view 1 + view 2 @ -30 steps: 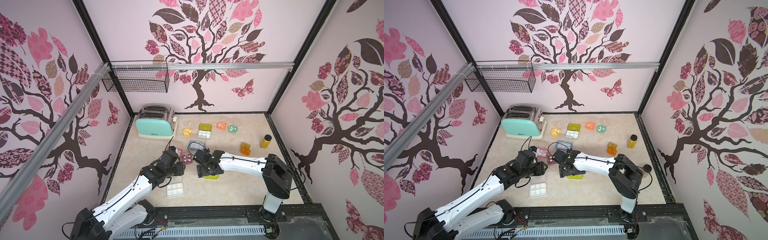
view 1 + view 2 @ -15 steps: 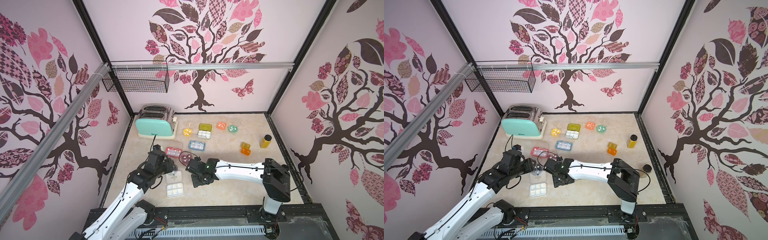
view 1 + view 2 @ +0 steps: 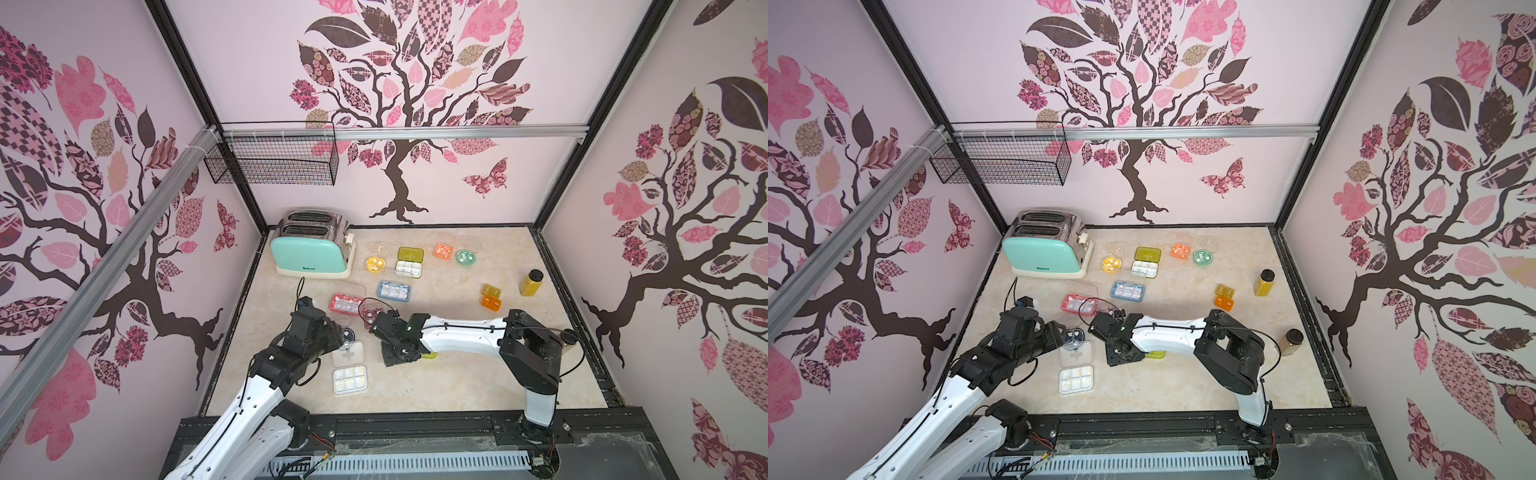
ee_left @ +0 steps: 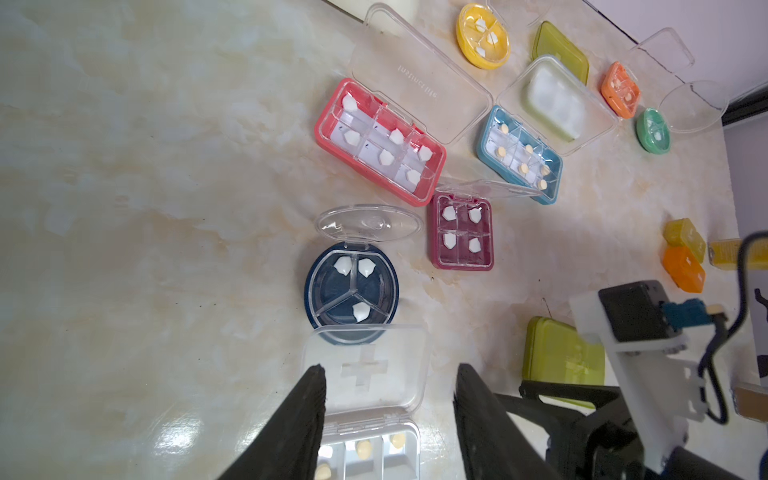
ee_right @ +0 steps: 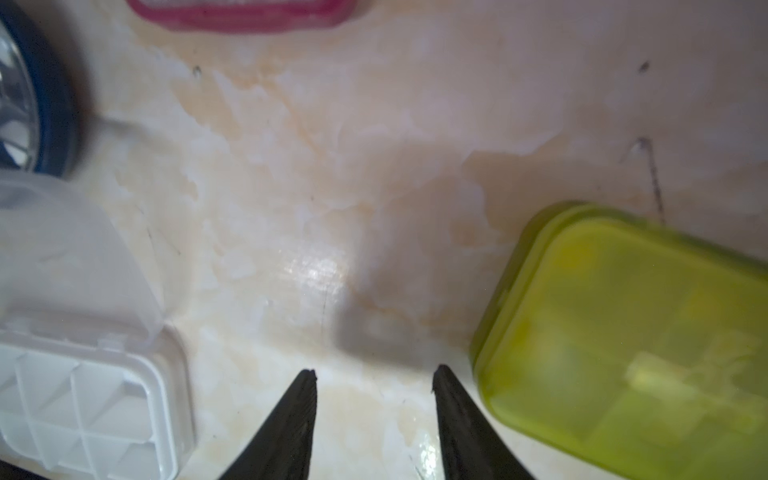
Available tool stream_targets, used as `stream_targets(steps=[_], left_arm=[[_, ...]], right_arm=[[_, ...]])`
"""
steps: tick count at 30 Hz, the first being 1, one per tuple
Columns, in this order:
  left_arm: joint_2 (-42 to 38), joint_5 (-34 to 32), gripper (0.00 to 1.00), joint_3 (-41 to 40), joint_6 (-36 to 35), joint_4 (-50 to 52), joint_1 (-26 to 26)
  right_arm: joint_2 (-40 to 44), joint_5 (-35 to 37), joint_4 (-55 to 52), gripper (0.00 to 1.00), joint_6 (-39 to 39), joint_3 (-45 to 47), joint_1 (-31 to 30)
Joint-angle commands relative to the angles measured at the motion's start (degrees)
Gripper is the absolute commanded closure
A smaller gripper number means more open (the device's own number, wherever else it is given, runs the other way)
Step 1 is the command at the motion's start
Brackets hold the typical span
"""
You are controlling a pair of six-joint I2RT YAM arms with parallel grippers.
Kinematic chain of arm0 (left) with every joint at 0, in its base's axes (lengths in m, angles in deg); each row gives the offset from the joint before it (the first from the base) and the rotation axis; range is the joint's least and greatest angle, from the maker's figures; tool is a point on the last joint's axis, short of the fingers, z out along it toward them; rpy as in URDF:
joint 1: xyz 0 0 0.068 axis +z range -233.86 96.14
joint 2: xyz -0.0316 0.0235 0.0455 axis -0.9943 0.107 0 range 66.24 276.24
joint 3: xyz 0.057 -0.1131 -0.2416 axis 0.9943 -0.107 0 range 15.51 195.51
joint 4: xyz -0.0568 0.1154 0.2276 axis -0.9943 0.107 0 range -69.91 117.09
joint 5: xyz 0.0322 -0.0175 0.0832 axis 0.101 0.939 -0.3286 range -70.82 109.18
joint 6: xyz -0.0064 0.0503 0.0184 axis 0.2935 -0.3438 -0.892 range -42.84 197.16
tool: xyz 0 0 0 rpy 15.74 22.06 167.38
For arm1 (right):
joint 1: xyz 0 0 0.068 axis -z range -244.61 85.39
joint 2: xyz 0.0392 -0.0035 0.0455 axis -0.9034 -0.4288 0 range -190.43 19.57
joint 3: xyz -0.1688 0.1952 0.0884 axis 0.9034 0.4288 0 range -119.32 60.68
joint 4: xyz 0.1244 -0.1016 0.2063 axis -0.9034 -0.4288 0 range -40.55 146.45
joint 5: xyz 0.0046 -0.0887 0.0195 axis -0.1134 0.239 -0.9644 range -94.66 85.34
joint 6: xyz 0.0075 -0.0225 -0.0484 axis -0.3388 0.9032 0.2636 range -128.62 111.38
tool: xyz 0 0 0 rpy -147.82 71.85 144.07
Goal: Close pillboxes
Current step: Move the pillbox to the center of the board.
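Left wrist view: the left gripper [image 4: 386, 376], fingers half apart and empty, hangs over the clear lid [image 4: 399, 349] (cross on it) of the white box [image 4: 374, 436]. In a top view the right gripper [image 3: 390, 360], half apart too, holds nothing; a smooth green box [image 3: 430, 355] lies at its three o'clock.

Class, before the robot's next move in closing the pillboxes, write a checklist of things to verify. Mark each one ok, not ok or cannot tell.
1. left claw open and empty: ok.
2. right claw open and empty, over bare table: ok.
3. white pillbox lid shut: not ok; it lies flat open by the left claw.
4. navy round pillbox lid shut: not ok; its lid stands raised at the hinge.
5. yellow-green pillbox beside the right claw shut: ok.
6. Left claw's height above the white lid: cannot tell.
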Motion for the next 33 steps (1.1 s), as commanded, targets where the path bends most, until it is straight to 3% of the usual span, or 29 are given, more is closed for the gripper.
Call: stream_targets(steps=[1, 20, 29, 33], left_arm=[[-1.09, -2.22, 0.47, -0.92, 0.68, 0.44, 0.25], [2.53, 0.69, 0.46, -1.24, -1.63, -0.43, 0.2], [2.84, 3.48, 0.44, -2.77, 1.12, 0.25, -0.08], [1.32, 0.81, 0.44, -3.03, 5.34, 3.75, -0.77]], right_arm=[[-1.67, 0.08, 0.43, 0.51, 1.96, -1.78, 1.8], [2.05, 1.94, 1.29, 0.51, 5.34, 3.17, 9.33], [8.2, 3.14, 0.74, 0.51, 6.43, 9.74, 13.9], [9.39, 1.39, 3.07, 0.5, 10.78, 12.1, 16.08]])
